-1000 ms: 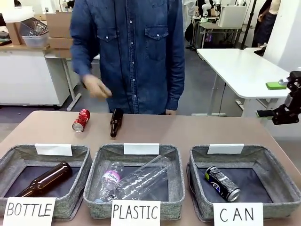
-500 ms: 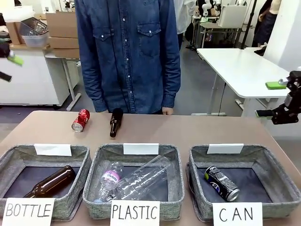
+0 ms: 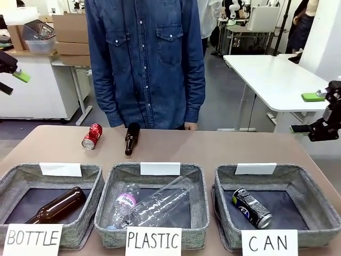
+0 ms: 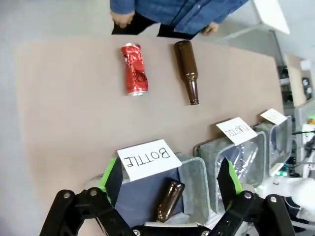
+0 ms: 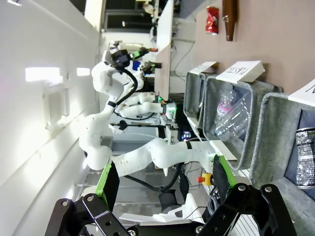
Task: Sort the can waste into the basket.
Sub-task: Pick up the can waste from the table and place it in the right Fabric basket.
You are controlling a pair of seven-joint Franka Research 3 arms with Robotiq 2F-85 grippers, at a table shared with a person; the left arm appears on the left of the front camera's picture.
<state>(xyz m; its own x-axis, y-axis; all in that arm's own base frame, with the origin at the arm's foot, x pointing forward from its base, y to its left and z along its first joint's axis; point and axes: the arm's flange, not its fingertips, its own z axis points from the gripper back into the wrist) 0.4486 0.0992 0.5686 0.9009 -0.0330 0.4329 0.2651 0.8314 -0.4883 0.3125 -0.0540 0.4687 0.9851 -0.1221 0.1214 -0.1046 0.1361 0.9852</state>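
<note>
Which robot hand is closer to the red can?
Left. The left gripper hangs high off the left edge of the table, up-left of the red can; the right gripper is far off its right edge.

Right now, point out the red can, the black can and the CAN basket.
red can (image 3: 91, 136), front view, middle of its dented side.
black can (image 3: 252, 208), front view, middle of its body.
CAN basket (image 3: 318, 193), front view, its right-hand wall.
</note>
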